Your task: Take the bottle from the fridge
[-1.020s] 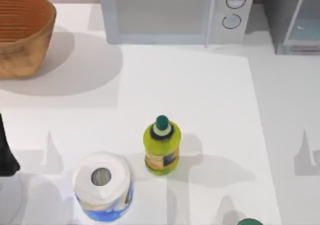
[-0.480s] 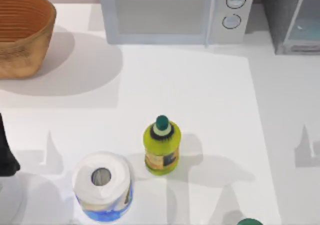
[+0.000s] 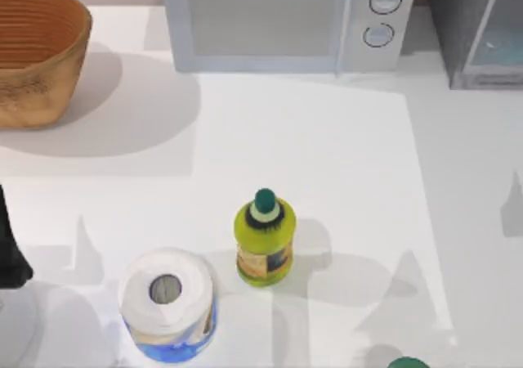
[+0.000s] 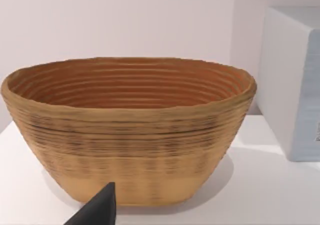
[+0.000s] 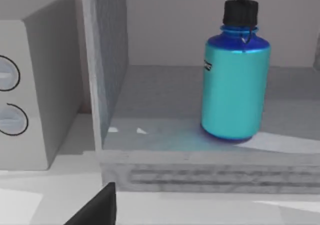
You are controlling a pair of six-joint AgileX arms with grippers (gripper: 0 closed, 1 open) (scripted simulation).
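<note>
The fridge [image 3: 474, 24] is a dark grey box with a pale frame at the table's far right corner. The right wrist view looks straight into the fridge [image 5: 107, 60]. The blue bottle [image 5: 235, 85] with a black cap stands upright on its floor, toward the front. A dark part of my right gripper [image 5: 97, 210] shows at that view's edge, well short of the fridge's front sill and apart from the bottle. My left arm [image 3: 8, 245] stays at the table's left edge, and a dark part of my left gripper [image 4: 97, 210] faces the basket [image 4: 127, 130].
A light grey microwave [image 3: 278, 20] stands left of the fridge, at the back. A woven basket [image 3: 37, 53] sits far left. A yellow-green bottle [image 3: 264, 241] and a paper roll [image 3: 167, 302] stand near the front middle. A green object [image 3: 409, 362] peeks in at the front edge.
The pointed shadows on the table's right side have shifted toward the far right. Nothing on the table and not the left arm has moved.
</note>
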